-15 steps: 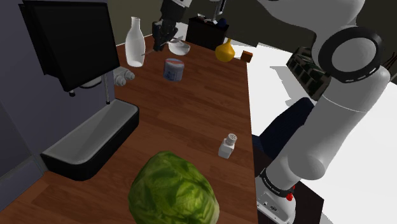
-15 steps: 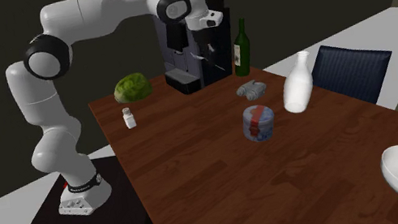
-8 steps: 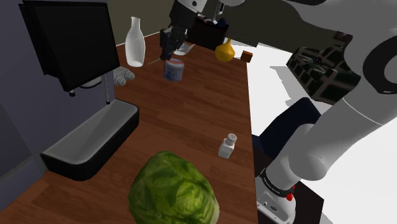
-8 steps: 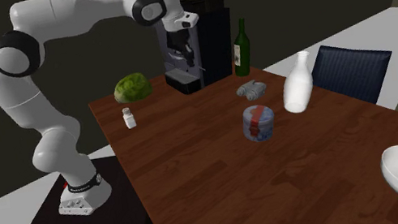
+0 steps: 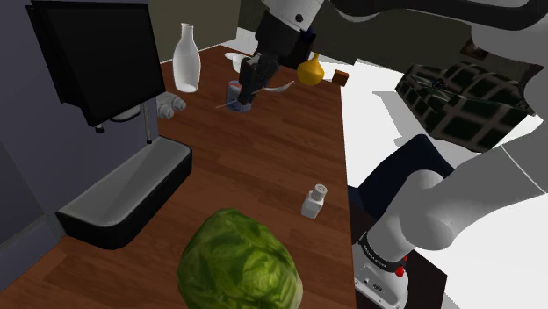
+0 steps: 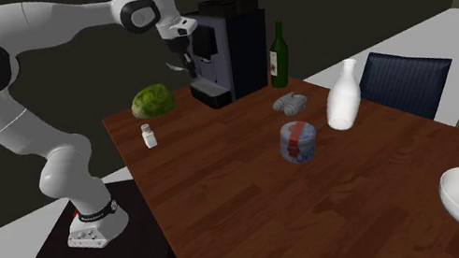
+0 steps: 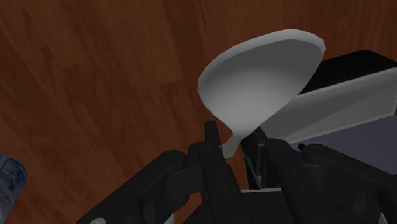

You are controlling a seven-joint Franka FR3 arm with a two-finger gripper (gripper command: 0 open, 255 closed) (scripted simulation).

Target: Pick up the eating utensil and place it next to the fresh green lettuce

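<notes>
Fingers (image 7: 212, 145) on spoon (image 7: 261, 76), near coffee machine (image 7: 356, 111)

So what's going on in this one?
The white arm's tool is shut on the handle of a pale spoon and holds it in the air above the wooden table. The lettuce sits at the table end nearest the stand, beside the coffee machine. The spoon is not yet set down next to it.
</notes>
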